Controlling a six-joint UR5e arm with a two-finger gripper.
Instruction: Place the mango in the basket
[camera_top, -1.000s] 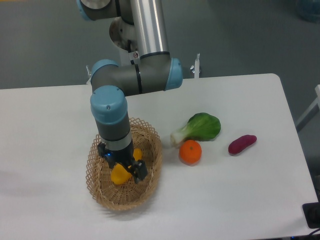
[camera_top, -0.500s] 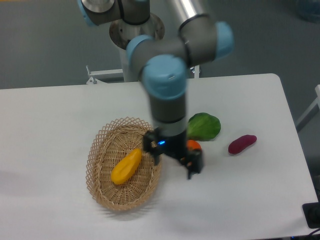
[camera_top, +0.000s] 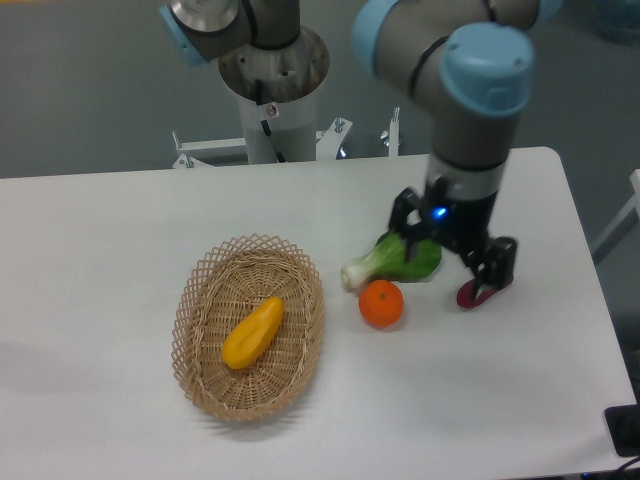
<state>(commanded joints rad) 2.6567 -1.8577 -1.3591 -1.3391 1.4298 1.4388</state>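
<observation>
Since a second ago I have swung from over the basket (camera_top: 250, 328) at lower left to the right side of the frame, and the mango (camera_top: 252, 333) that was below my open fingers then still lies on its own on the basket's woven floor, slanting from lower left up toward the right, clear of the rim. My jaws (camera_top: 455, 262) hang spread and empty, one finger in front of the leafy green (camera_top: 405, 255) and the other by the purple vegetable (camera_top: 484, 289); whether that finger touches it I cannot tell. An orange (camera_top: 381, 304) sits on the bench (camera_top: 120, 240) just right of the basket, near the stalk of the green. By how things lie, the placing looks finished. Should I need the mango again, I judge it a firm, smooth, rather slippery piece of modest weight, with a skin that would bruise or slide under a hard pinch. I would take it across the thick middle, fingers square to its long axis, not at the tapered ends where it could squirt out. The basket walls are shallow, so I would come straight down and close gently.
</observation>
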